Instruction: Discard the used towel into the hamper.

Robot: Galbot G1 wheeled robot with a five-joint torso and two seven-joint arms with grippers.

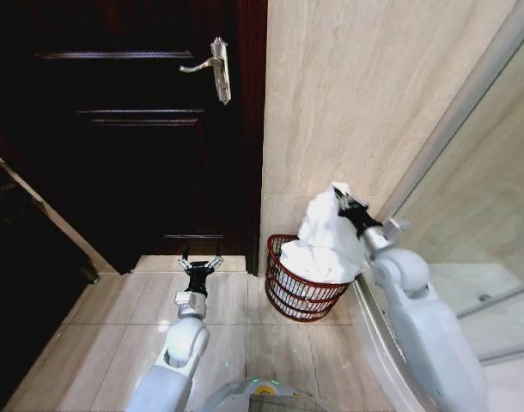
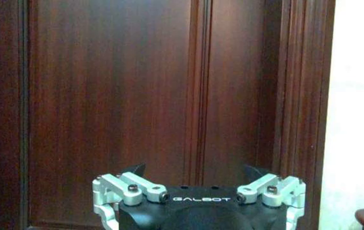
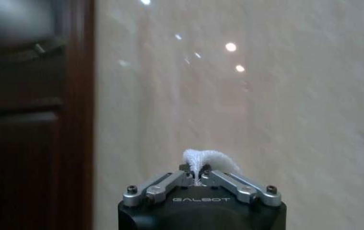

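The right tool [image 1: 346, 202] is pinching the white towel [image 1: 324, 245] by its top corner, holding it over the hamper [image 1: 301, 292], where the cloth's lower folds are resting. The hamper is sitting on the tiled floor [image 1: 236, 335] at the wall's foot. At the hamper's nine o'clock, the left tool [image 1: 200, 260] is hanging spread wide, facing the dark door [image 1: 133, 129].
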